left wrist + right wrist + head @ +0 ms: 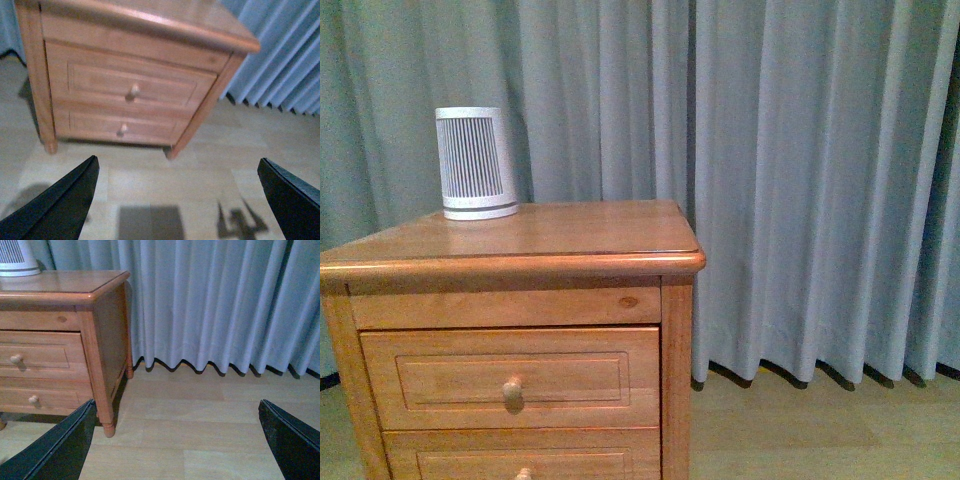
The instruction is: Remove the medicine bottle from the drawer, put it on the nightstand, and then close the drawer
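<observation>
The nightstand (570, 235) stands at the left in the front view, with both drawer fronts shut. The drawer (440, 380) is the taller, upper front with a round knob (512, 388). It also shows in the left wrist view (100, 82) and the right wrist view (45, 355). The medicine bottle is hidden. My left gripper (177, 200) is open and empty, low over the floor, well back from the nightstand (145, 22). My right gripper (177, 440) is open and empty, to the right of the nightstand (107, 335). Neither arm shows in the front view.
A tall white ribbed device (474, 163) stands at the back left of the nightstand top. Grey-blue curtains (800, 180) hang behind and to the right. Pale wooden floor (200, 430) lies in front of and beside the nightstand.
</observation>
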You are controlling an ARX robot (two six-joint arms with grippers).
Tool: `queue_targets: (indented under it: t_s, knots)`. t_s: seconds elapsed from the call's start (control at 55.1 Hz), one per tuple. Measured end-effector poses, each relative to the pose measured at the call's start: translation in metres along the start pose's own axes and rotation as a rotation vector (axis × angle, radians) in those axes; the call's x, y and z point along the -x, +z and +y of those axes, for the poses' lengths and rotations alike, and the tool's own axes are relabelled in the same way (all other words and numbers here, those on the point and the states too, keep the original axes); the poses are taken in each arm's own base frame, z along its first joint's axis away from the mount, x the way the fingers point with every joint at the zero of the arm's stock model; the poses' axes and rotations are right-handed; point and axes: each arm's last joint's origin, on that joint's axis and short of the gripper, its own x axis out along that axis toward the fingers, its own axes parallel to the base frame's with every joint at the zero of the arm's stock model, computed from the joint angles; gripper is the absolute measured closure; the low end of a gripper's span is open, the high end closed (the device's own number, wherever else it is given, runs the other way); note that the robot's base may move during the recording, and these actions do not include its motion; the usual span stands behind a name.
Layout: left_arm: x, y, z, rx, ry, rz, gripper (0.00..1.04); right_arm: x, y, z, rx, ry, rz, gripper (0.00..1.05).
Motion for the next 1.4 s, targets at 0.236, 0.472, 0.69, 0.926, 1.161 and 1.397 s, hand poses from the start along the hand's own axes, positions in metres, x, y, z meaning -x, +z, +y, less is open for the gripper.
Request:
queue_targets:
  t_s: [0.236, 0.472, 0.69, 0.926, 1.161, 1.397]
  knots:
    - [-0.096, 0.012, -0.008, -0.056, -0.097, -0.019, 0.06, 0.0, 0.0, 0.0, 0.0, 0.0, 0.0, 0.07]
    - [-0.193, -0.045, 0.002, -0.123, 0.004, 0.093, 0.06, 0.0, 0.0, 0.0, 0.0, 0.0, 0.0, 0.07]
    - [-0.254, -0.072, 0.007, -0.151, 0.038, 0.133, 0.06, 0.0, 0.0, 0.0, 0.0, 0.0, 0.0, 0.07]
    - [-0.293, -0.08, 0.013, -0.18, 0.073, 0.118, 0.06, 0.0, 0.0, 0.0, 0.0, 0.0, 0.0, 0.07]
    - [-0.31, -0.092, 0.027, -0.192, 0.099, 0.132, 0.06, 0.0, 0.0, 0.0, 0.0, -0.001, 0.0, 0.07]
    - [-0.322, -0.101, 0.042, -0.185, 0.141, 0.15, 0.06, 0.0, 0.0, 0.0, 0.0, -0.001, 0.0, 0.07]
